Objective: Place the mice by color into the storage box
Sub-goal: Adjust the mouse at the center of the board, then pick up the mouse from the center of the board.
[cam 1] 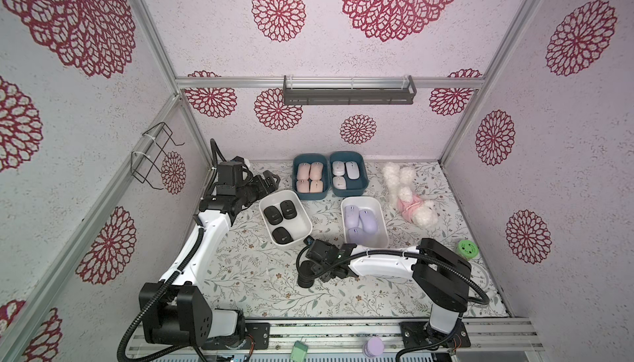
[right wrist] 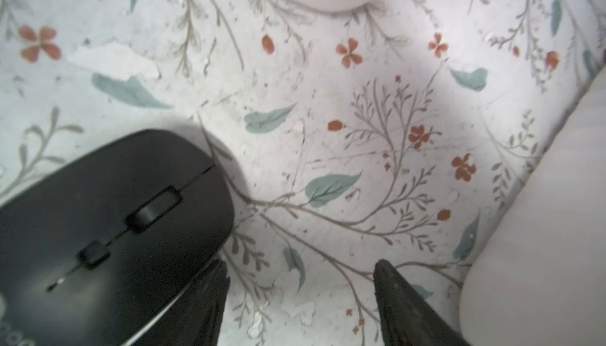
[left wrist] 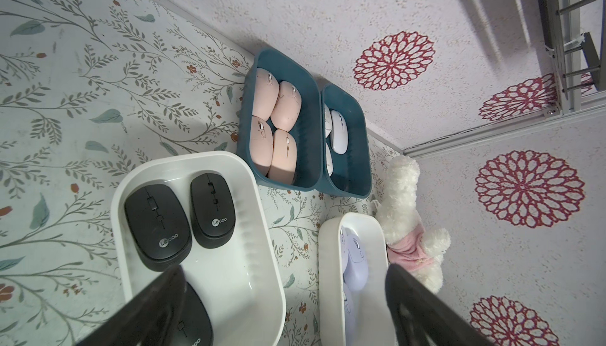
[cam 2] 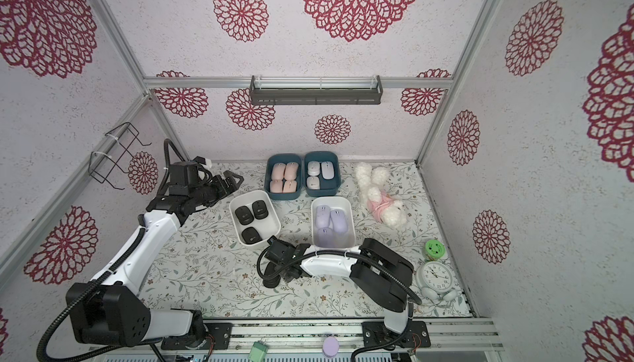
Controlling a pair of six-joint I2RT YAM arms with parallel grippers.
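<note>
While right jaws straddle mat (right wrist: 328,164), black mouse (right wrist: 108,223) beside

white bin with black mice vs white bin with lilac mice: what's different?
The black-mouse bin sits turned at an angle; the lilac-mouse bin sits nearly straight. The black mice are spread out with bare floor beside them; the lilac mice crowd together, touching. Shared: white, rounded, three mice each.
</note>
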